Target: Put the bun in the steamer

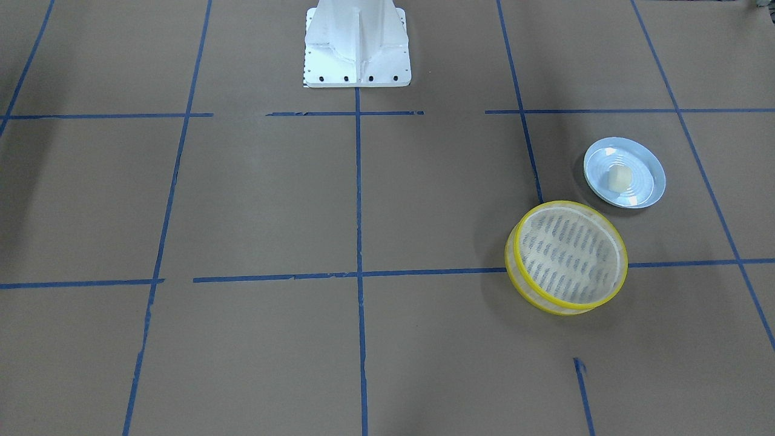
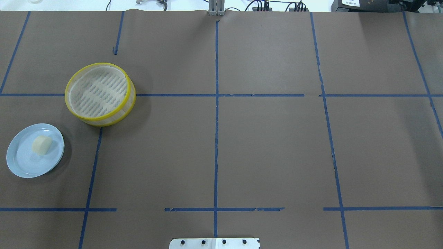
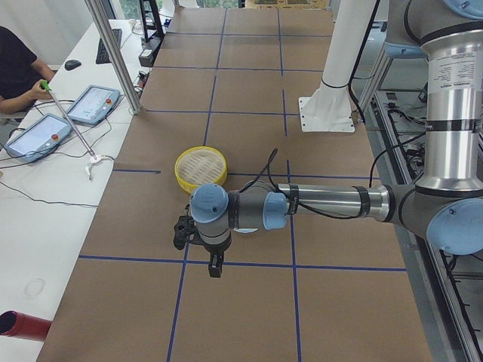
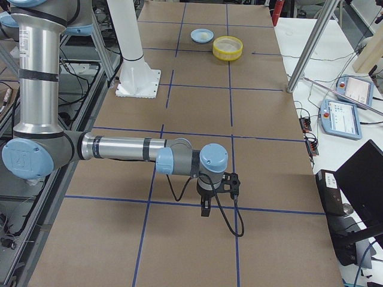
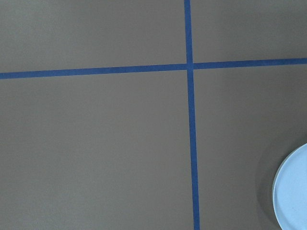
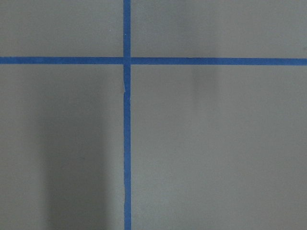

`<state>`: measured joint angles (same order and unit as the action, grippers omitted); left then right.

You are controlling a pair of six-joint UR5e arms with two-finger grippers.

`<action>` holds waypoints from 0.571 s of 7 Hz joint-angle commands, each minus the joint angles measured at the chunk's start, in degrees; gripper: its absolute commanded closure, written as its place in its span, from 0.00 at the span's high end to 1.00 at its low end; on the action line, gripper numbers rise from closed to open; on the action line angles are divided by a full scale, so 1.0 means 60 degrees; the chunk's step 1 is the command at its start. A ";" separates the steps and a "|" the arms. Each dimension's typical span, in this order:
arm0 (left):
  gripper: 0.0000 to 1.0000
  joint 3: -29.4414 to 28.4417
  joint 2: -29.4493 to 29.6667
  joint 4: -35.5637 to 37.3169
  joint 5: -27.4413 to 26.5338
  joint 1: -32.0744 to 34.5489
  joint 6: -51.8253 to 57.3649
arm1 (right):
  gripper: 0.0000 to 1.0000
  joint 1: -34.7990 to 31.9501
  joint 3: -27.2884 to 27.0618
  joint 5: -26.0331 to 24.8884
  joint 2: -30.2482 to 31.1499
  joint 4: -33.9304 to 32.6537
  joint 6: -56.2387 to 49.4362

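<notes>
The bun (image 1: 619, 178) is a small cream-white lump lying on a pale blue plate (image 1: 643, 165); it also shows in the overhead view (image 2: 42, 144). The steamer (image 1: 568, 254), a round yellow-rimmed basket with nothing in it, stands beside the plate (image 2: 24, 162) and apart from it (image 2: 99, 91). My left gripper (image 3: 216, 265) hangs over the table near the plate, whose rim (image 5: 292, 191) shows in the left wrist view. My right gripper (image 4: 205, 208) hangs far from both. I cannot tell whether either is open or shut.
The white robot pedestal (image 1: 357, 42) stands at the table's robot side. Blue tape lines grid the brown table. An operators' bench with tablets (image 3: 90, 102), a seated person (image 3: 15, 68) and a metal post (image 3: 113, 53) run along the far edge.
</notes>
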<state>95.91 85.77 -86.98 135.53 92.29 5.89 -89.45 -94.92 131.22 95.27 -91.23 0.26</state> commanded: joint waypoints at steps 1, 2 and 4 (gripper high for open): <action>1.00 0.0012 0.0032 -0.0063 0.0013 0.0000 0.0014 | 1.00 0.0010 0.0000 0.0000 0.0000 0.0000 0.0000; 1.00 -0.0003 0.0148 -0.0107 0.0028 0.0000 0.0000 | 1.00 0.0010 0.0000 0.0000 0.0000 0.0000 0.0000; 1.00 -0.0047 0.0442 -0.0180 0.0043 0.0000 0.0029 | 1.00 0.0010 0.0000 0.0000 0.0000 0.0000 0.0000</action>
<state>95.72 87.66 -87.70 135.72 92.28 5.93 -89.39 -94.92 131.22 95.27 -91.23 0.26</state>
